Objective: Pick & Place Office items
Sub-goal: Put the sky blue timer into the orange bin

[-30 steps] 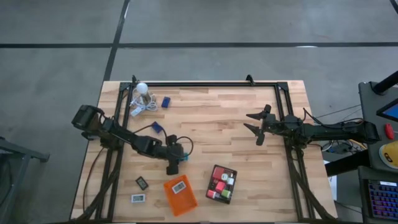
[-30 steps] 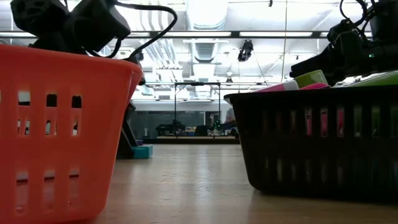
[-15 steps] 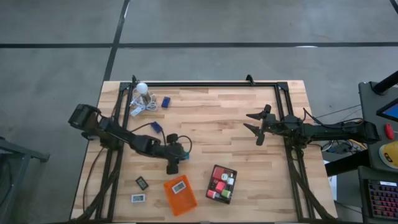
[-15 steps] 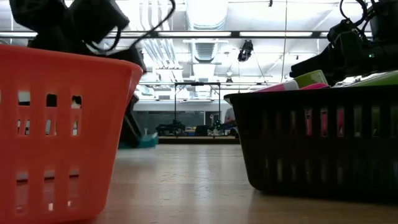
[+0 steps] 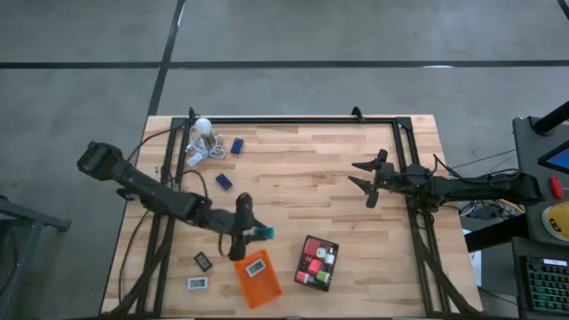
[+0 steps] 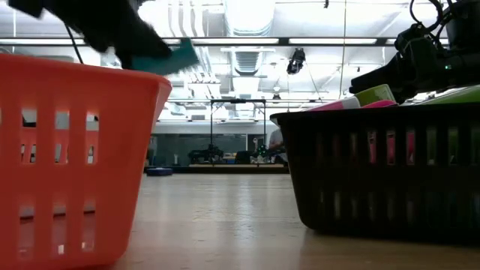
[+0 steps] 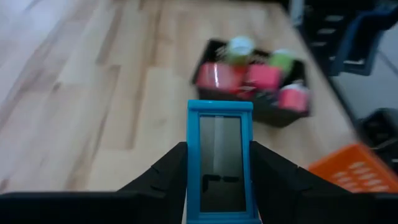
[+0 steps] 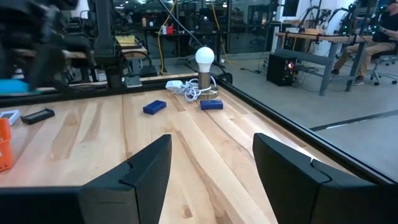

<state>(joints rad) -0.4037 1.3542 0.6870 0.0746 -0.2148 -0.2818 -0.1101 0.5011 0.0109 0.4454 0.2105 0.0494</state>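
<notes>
My left gripper (image 5: 251, 234) hangs above the table just beyond the orange tray (image 5: 258, 277), shut on a teal box with a white-and-grey face (image 7: 219, 162). In the low view the box (image 6: 178, 55) shows just above the orange tray's rim (image 6: 82, 67). The black tray (image 5: 317, 262) holds red, pink and green pieces. A small black rectangle (image 5: 203, 260) and a white one (image 5: 197, 283) lie flat left of the orange tray. My right gripper (image 5: 366, 182) waits open at the right, touching nothing. My left gripper pinches the teal box by its two long sides (image 7: 193, 168) between its two fingers (image 7: 165, 177). The fingers slant down from the table's left, lying along the box. The box sticks out ahead of them toward the black tray, lifted clear of the table.
Two dark blue blocks (image 5: 237, 145) (image 5: 223, 180) and a light bulb with white cords (image 5: 203, 129) lie at the far left. A white labelled piece (image 5: 258, 267) lies in the orange tray. Bare wood stretches across the middle (image 5: 311, 178).
My left gripper has risen from the table and tipped up from pointing steeply down toward level. The teal box, which lay on the table a second ago, has come up with it and now hangs clear, above the orange tray's rim.
</notes>
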